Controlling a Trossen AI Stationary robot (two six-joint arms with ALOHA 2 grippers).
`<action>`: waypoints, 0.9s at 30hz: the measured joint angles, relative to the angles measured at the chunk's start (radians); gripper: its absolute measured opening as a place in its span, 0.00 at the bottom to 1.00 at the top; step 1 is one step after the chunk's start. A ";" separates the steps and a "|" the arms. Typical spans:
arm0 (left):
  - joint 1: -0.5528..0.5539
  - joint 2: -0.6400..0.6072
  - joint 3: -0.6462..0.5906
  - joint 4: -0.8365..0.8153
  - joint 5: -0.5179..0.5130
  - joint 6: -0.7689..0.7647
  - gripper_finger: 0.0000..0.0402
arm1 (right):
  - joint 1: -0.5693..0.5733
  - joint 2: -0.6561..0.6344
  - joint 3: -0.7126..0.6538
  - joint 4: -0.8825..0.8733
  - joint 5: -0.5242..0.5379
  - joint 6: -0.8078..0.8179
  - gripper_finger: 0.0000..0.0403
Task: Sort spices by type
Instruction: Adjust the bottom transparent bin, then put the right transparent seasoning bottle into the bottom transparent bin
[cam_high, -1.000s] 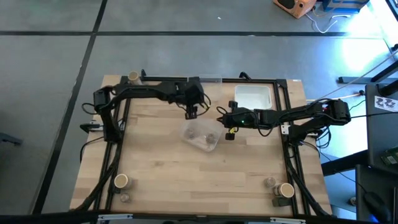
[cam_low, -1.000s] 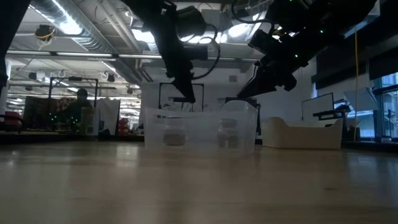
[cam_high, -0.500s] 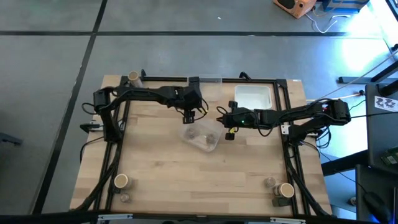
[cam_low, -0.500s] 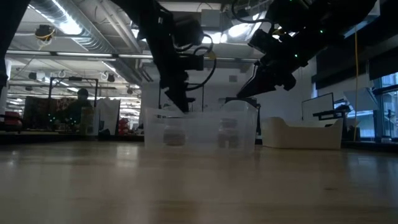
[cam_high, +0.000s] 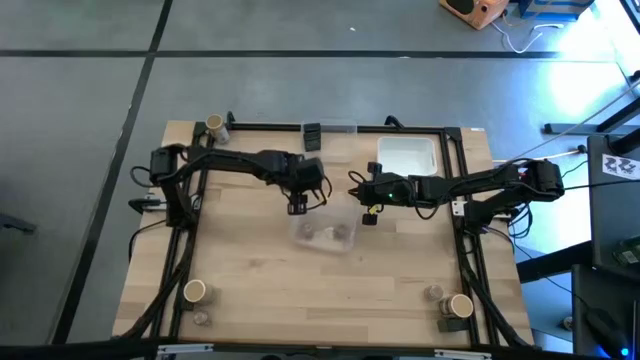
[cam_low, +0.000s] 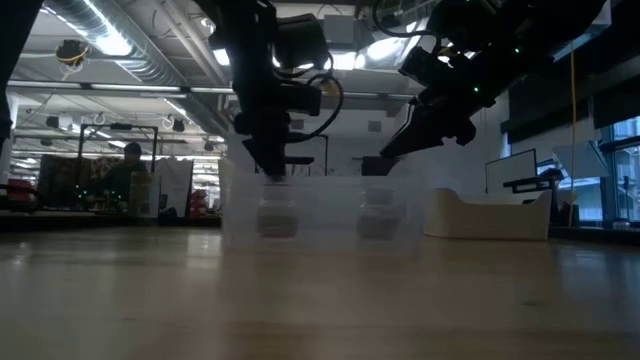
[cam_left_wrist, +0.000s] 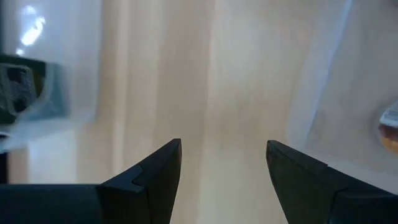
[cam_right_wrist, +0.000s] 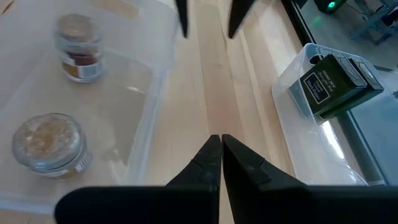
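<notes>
Left gripper fingers parted, empty, just beside clear bin mid-surface holding two jars. Right gripper clenched, empty. Approach level, avoid nudging bin wall.

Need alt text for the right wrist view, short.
The right claw, shut and empty, hovers over bare wood beside a clear bin holding two small round spice jars. Farther off, another clear bin holds dark boxy spice containers, and the left claw's fingertips hang nearby.
</notes>
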 joint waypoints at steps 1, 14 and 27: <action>-0.009 0.000 0.000 -0.014 0.000 -0.016 0.55 | 0.000 0.000 0.000 0.000 0.000 0.000 0.04; -0.185 -0.245 -0.003 -0.114 -0.096 -0.265 0.55 | 0.000 0.000 0.000 0.002 -0.001 0.000 0.04; -0.426 -0.400 -0.383 0.234 -0.153 -0.484 0.55 | 0.083 -0.047 0.039 -0.007 -0.305 0.161 0.04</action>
